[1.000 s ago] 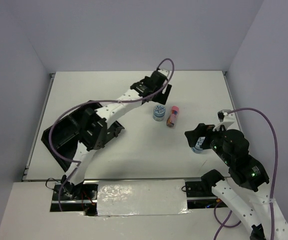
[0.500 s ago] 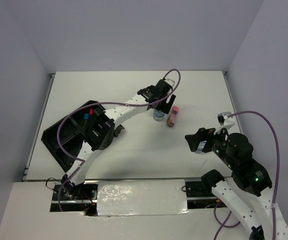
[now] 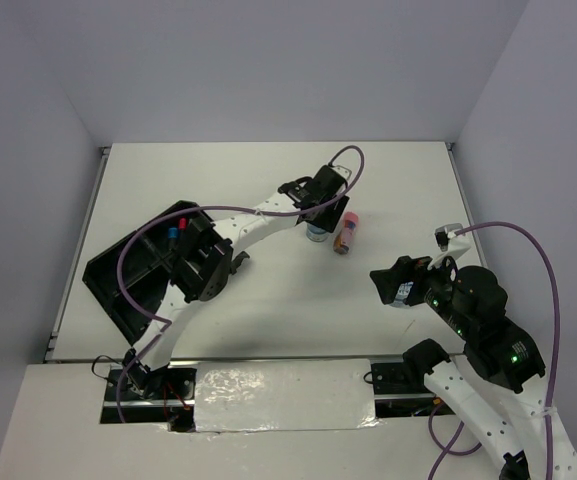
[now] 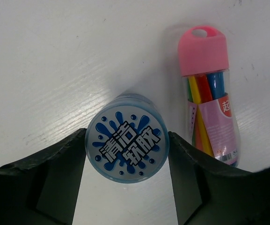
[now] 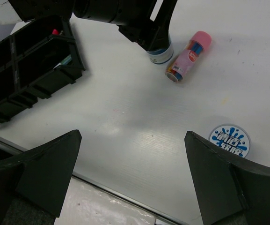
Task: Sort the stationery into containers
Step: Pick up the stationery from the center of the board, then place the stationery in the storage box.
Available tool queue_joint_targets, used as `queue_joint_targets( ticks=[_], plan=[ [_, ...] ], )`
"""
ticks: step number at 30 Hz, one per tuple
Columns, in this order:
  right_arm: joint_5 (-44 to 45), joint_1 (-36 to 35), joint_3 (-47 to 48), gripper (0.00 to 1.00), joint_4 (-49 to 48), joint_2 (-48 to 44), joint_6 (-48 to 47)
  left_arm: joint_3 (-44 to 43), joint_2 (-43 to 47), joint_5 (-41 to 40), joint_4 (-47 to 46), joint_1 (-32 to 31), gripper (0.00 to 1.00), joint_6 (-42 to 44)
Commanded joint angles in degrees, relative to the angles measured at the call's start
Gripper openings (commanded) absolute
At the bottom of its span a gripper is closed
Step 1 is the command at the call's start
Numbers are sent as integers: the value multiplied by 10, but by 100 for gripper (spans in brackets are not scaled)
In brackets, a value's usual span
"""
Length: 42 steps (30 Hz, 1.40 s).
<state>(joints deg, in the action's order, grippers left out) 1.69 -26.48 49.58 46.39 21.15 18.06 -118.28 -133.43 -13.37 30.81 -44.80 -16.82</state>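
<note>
A round blue-white tub of cleaning gel stands upright on the white table, and my left gripper [image 4: 127,137] is shut on it, one finger pressed against each side. In the top view the left gripper [image 3: 318,215] covers most of this tub [image 3: 316,233]. A pink-capped tube [image 4: 209,93] of coloured pens lies just right of it, untouched. A second tub stands near my right gripper [image 5: 132,138], which hangs open above the table. The black organiser tray [image 3: 118,275] sits at the left.
The tray [image 5: 74,56] holds highlighters with a red cap [image 3: 170,233] and a blue cap [image 3: 180,225] in its far compartments. The left arm stretches from the tray side to the table's middle. Grey walls enclose the table.
My left gripper swung from beyond the tub and came down over it, and its jaws narrowed onto the tub's sides. The right arm shifted only slightly and stayed open.
</note>
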Motion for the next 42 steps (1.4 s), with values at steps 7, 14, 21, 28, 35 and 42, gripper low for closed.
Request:
queue_joint_targets(
  ticks=[7,14,21,28,35,42],
  plan=[
    [-4,2,6,100,-13,-4,-11,13,112,-60,23,3,0,-8],
    [-4,2,8,100,-10,-8,-11,199,320,-194,104,66,0,-134],
    [-13,2,11,100,-9,-12,-16,454,645,-247,150,176,0,-267],
    [-31,0,10,100,-18,-8,-18,558,797,-289,240,217,0,-346],
    [-34,2,15,100,-10,-8,-22,624,878,-300,282,217,0,-399],
    [-34,1,12,100,-9,-12,-17,673,876,-271,257,217,0,-401]
  ],
)
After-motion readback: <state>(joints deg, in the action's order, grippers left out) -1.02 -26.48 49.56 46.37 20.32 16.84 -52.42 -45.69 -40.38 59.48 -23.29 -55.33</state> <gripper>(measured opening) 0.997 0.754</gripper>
